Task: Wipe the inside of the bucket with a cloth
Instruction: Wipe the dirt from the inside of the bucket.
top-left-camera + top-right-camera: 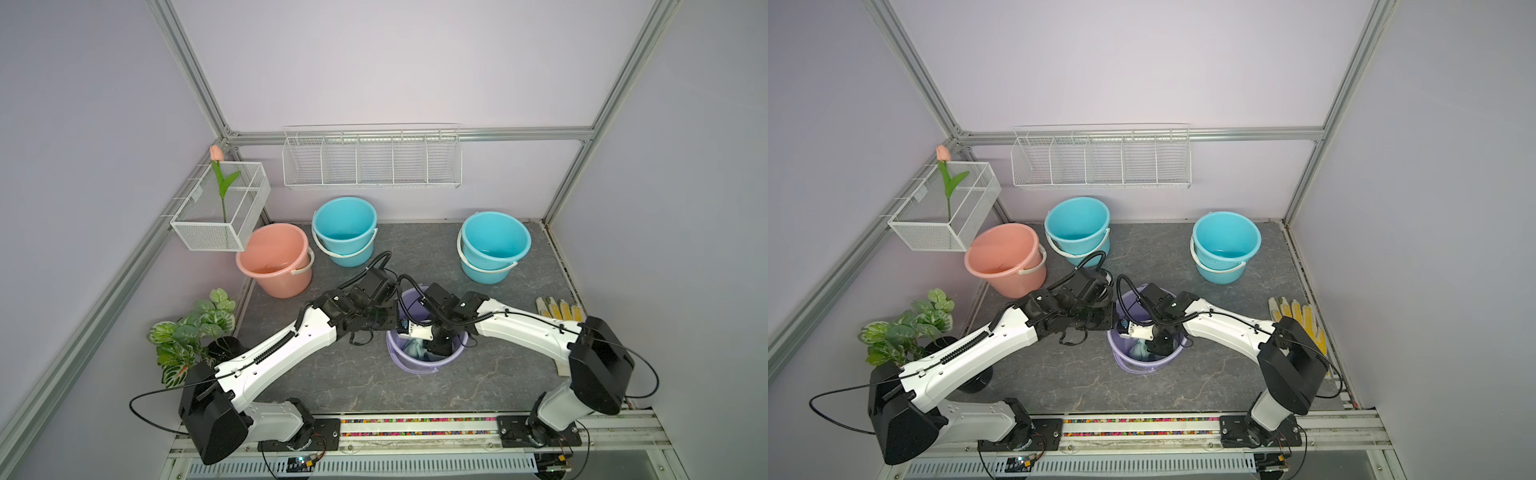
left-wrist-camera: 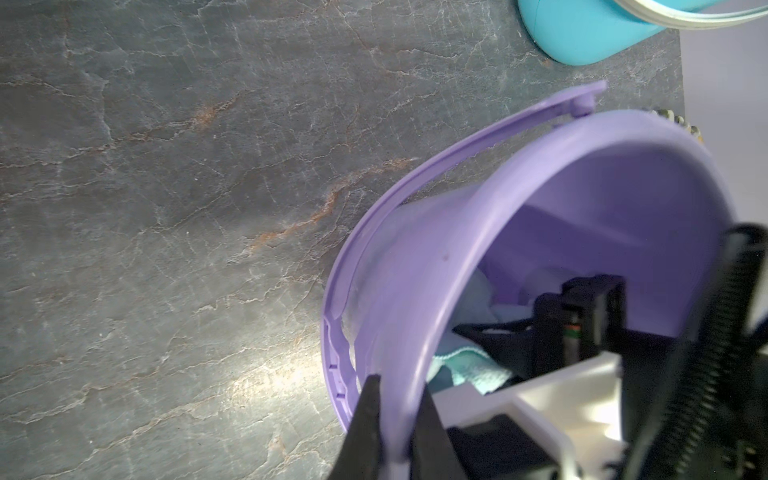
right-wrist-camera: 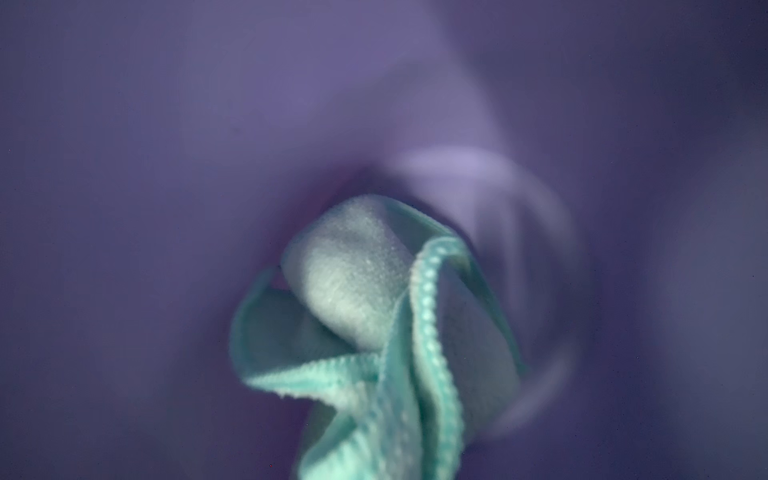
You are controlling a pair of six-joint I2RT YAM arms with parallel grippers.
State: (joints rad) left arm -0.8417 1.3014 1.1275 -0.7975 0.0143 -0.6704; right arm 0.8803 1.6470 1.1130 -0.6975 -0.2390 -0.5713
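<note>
The purple bucket (image 1: 415, 368) stands on the tabletop (image 1: 498, 374) between the two arms. The left claw (image 2: 397, 428) is clamped on the bucket's rim, one finger outside the wall and one inside. The right claw (image 1: 438, 347) is down inside the bucket and closed, apparently on the bunched mint-green cloth (image 3: 374, 316), though the folds hide its tips.

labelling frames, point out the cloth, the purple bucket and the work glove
cloth (image 3: 353, 291), right wrist view, rolled fold
purple bucket (image 2: 602, 195), left wrist view, inner wall
work glove (image 1: 557, 309), in a top view, yellow part
</note>
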